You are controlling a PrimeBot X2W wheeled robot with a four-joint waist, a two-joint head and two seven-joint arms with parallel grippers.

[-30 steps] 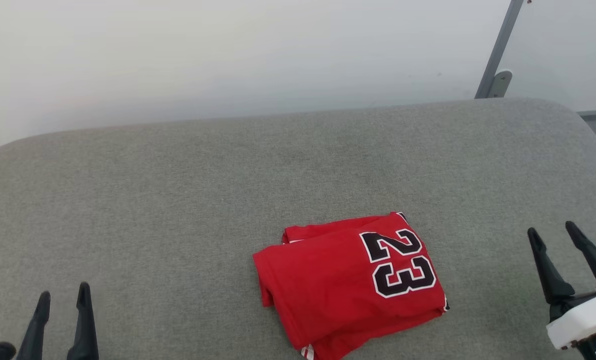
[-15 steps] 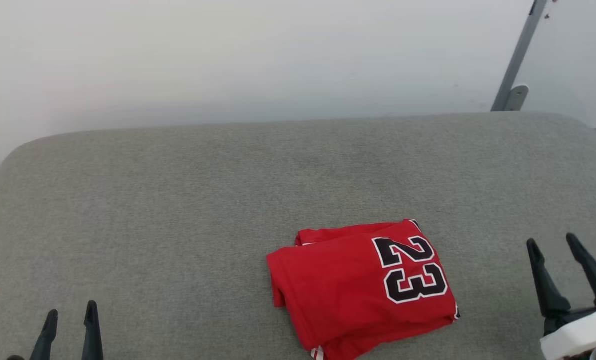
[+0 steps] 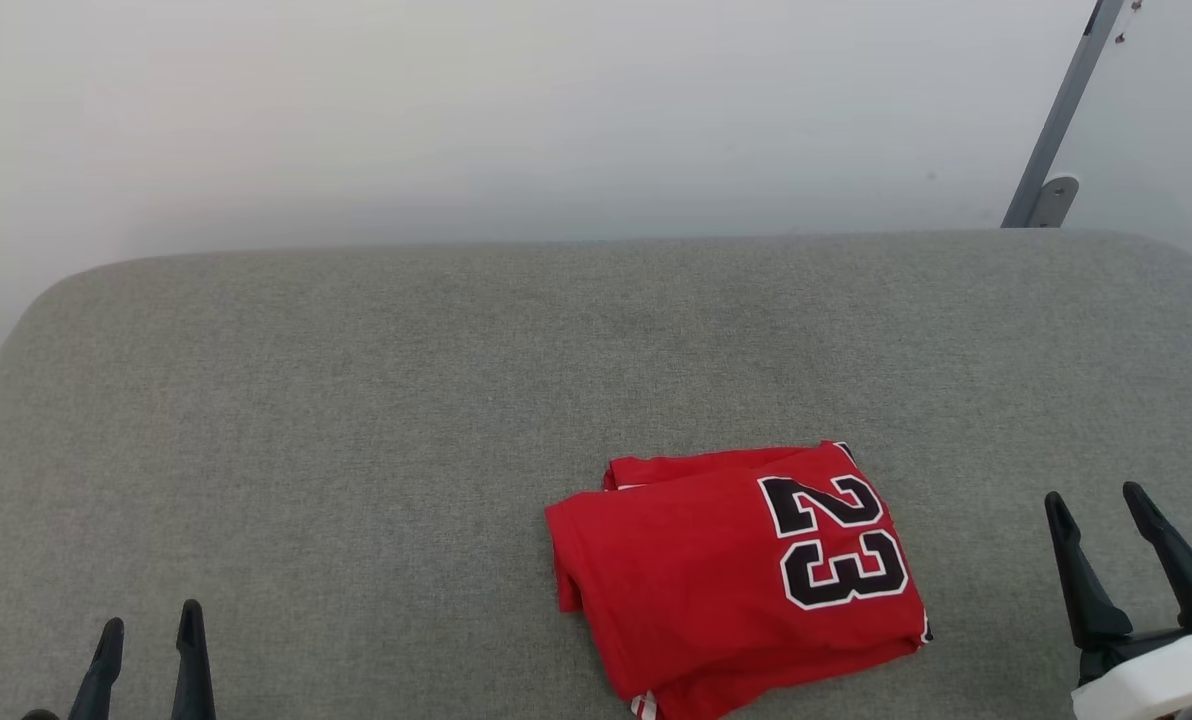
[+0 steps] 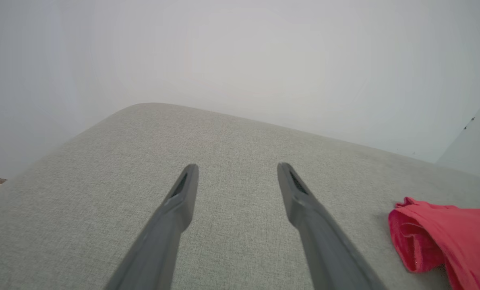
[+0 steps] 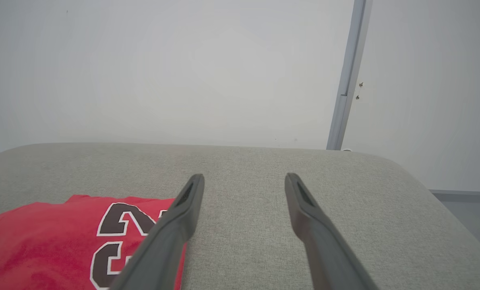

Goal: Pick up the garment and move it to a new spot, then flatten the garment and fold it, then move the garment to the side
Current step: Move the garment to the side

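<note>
Look to the lower left of the head view: the left end effector sits over the grey table, fingers spread, holding nothing. Right of centre on the near part of the table you find the red shirt, folded, number 23 up, touching neither end effector. At the lower right, the right end effector stands near the shirt, fingers spread, empty. A grey post rises behind the table's far right corner.
</note>
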